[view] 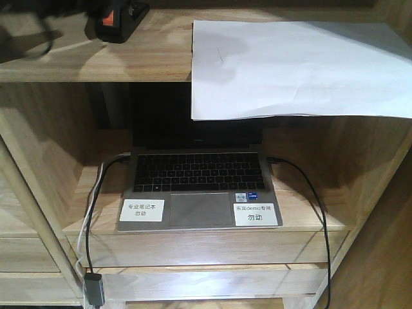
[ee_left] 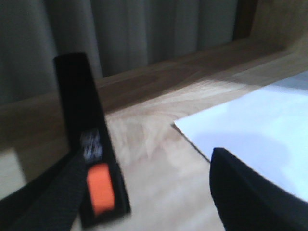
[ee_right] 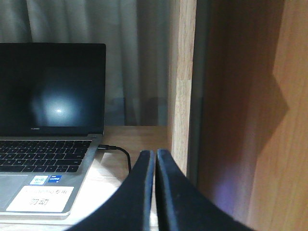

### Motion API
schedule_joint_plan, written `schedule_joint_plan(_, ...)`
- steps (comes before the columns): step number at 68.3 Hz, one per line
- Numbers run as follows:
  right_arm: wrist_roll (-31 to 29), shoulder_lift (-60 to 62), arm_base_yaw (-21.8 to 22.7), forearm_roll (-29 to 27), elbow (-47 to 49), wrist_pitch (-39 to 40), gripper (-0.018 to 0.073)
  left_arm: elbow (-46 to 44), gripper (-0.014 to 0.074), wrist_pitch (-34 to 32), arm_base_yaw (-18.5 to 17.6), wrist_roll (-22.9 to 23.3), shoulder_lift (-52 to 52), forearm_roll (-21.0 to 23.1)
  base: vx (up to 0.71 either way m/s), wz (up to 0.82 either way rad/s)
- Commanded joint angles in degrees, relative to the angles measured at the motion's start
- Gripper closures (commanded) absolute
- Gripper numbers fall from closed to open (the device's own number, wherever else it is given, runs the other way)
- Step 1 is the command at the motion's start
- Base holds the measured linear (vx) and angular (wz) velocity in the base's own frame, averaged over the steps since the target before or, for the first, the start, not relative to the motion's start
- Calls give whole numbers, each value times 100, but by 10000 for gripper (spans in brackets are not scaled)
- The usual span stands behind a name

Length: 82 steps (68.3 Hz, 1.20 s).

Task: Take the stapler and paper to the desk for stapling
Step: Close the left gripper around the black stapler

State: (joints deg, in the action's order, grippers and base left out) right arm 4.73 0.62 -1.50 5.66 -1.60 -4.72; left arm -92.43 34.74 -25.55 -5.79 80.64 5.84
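Observation:
The black stapler (view: 119, 19) with its orange-red patch lies on the top shelf at the far left. The white paper (view: 296, 67) lies to its right on the same shelf, with its front edge hanging over the shelf lip. In the left wrist view my left gripper (ee_left: 144, 202) is open. The stapler (ee_left: 91, 159) lies on the shelf just inside its left finger (ee_left: 43, 197), and the paper (ee_left: 260, 125) lies under the right finger (ee_left: 250, 192). My right gripper (ee_right: 155, 163) is shut and empty, in front of the laptop compartment. The desk is out of view.
An open laptop (view: 199, 183) with white labels sits in the lower compartment, and also shows in the right wrist view (ee_right: 48, 110). Black cables (view: 315, 206) run off both its sides. A wooden shelf upright (ee_right: 183, 82) stands just right of my right gripper. Grey curtains hang behind the shelf.

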Motion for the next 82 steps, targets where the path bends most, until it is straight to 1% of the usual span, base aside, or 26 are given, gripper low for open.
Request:
schedule_joint_plan(1,-36,80,26,51,-19,415,568,-1058,74,236,-11,334,360,-65,0,0)
schedule_joint_plan(7,-36,80,26,51,-19,415,568,-1981,74,681,54,840,788,-353,0,0)
schedule_joint_plan(12,-36,80,26,51,-19,415,568,-2627,74,1006,120,1054,1116,-584,0,0)
schedule_joint_plan(22,-36,80,26,51,-19,415,568,-3763,74,1799,304,1071,1780,-584,0,0)
schedule_joint_plan(26,-36,80,26,51,-19,415,568,-4095,74,2123,391,1071,2039,-401,0,0)
schedule_joint_plan(30,-36,80,26,51,-19,415,568,-4381,74,2362,482,1065,2247,-94,0,0)
schedule_joint_plan(38,-36,80,26,51,-19,415,568,-4503,74,2485,671,1016,2472,553,0,0)
schedule_joint_plan(41,-36,80,26,51,-19,415,568,-4498,74,2492,728,1004,2525,707,0,0)
schedule_joint_plan(45,-36,80,26,51,-19,415,568,-4498,74,2537,780,990,2577,784,0,0)
schedule_joint_plan(61,-36,80,26,51,-19,415,568,-4498,74,2596,786,718,2686,796,0,0)
schedule_joint_plan(71,-36,80,26,51,-19,415,568,-4498,83,2676,786,704,2749,679,0,0)
schedule_joint_plan(74,-36,80,26,51,-19,415,568,-4498,100,2717,786,702,2752,650,0,0)
schedule_joint_plan(77,-36,80,26,51,-19,415,568,-4498,136,2745,786,640,2765,650,0,0)
schedule_joint_plan(81,-36,80,26,51,-19,415,568,-4498,198,2752,786,524,2765,650,0,0)
schedule_joint_plan(82,-36,80,26,51,-19,415,568,-4498,228,2752,786,485,2765,650,0,0)
